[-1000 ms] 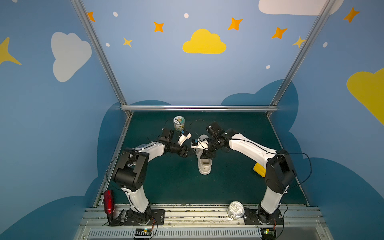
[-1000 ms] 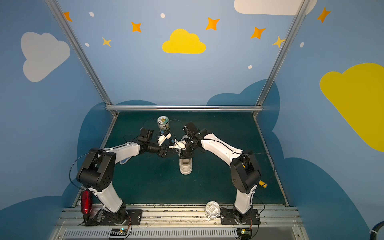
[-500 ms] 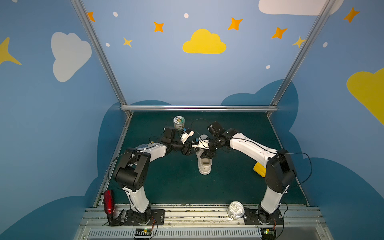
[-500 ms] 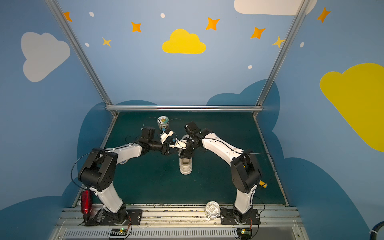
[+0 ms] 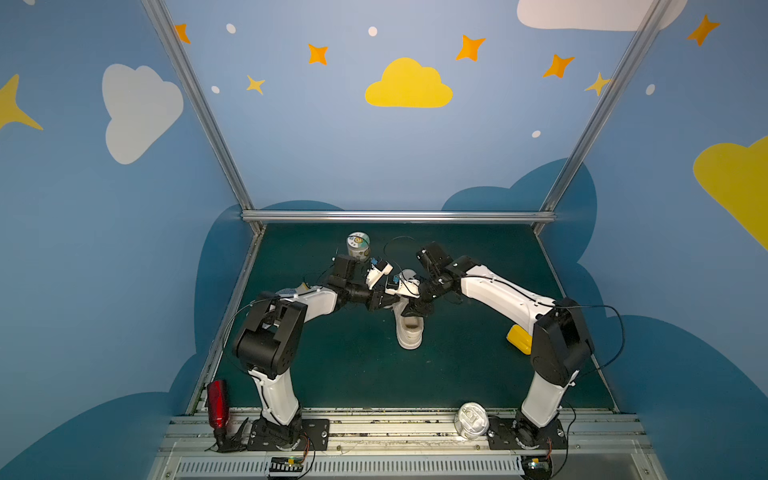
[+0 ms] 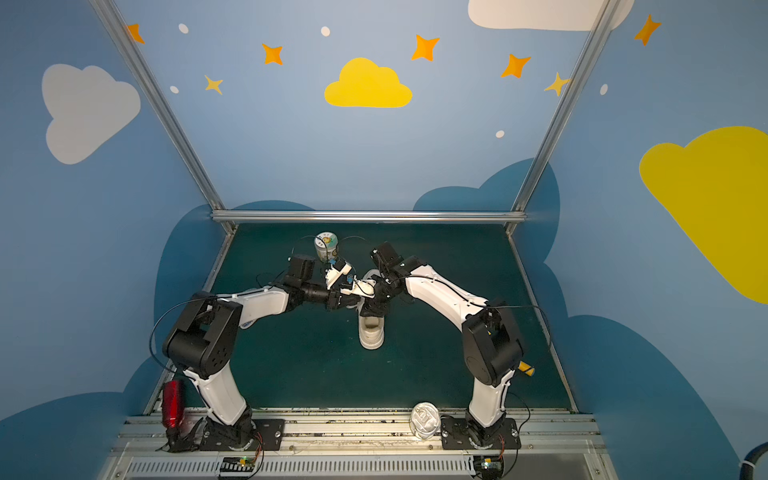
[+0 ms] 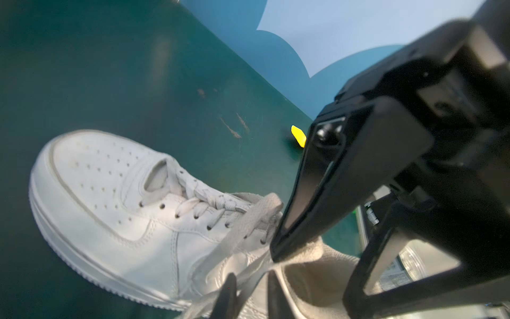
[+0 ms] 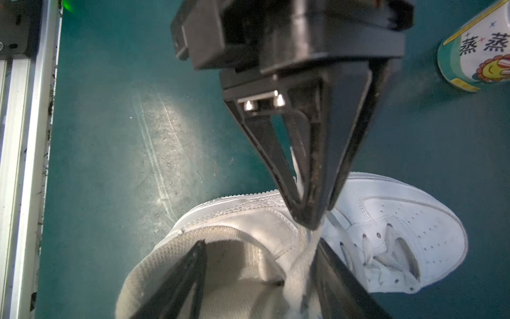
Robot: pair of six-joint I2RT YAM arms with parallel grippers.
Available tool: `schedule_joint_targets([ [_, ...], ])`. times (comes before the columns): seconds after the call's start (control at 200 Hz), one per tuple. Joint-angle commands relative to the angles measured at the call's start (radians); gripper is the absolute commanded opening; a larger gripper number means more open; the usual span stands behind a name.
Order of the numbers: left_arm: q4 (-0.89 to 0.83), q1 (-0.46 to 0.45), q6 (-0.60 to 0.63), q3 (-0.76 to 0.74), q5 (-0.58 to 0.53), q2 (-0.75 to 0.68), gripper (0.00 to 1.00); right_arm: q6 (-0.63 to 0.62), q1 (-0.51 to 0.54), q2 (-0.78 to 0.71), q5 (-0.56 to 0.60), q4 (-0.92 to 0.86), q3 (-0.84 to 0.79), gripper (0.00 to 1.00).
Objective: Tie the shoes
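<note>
The left gripper (image 8: 307, 218) is pinched together on a white lace (image 8: 300, 265) that runs up to it from the shoe (image 5: 409, 330) just beneath. The right gripper (image 8: 261, 243), close beside it, hangs over the shoe's heel opening with its fingers spread wide and the lace between them. The shoe rests on the green mat (image 5: 332, 374).

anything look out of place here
A silver can sits on the front rail, off the mat, and a red bottle stands by the rail's left end. Nothing looks spilled.
</note>
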Motion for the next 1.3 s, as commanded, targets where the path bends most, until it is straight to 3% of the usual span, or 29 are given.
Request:
schedule_joint_targets([
  [0.0, -0.034, 0.003, 0.008, -0.018, -0.011, -0.03, 0.15, 0.017, -0.009, -0.009, -0.01, -0.013, 0.033, 0.63],
  [0.325, -0.079, 0.002, 0.032, -0.082, -0.053, -0.127, 0.03, 0.046, -0.039, 0.011, -0.009, -0.043, 0.085, 0.65],
  [0.891, -0.134, -0.017, -0.016, -0.164, -0.147, -0.174, 0.03, 0.198, -0.121, 0.048, -0.068, -0.091, 0.211, 0.64],
  [1.166, -0.138, -0.034, -0.048, -0.165, -0.193, -0.127, 0.03, 0.331, -0.111, 0.294, 0.078, -0.42, 0.559, 0.56],
  [1.292, -0.127, -0.04, -0.051, -0.164, -0.196, -0.11, 0.04, 0.348, -0.094, 0.425, 0.098, -0.588, 0.734, 0.41],
])
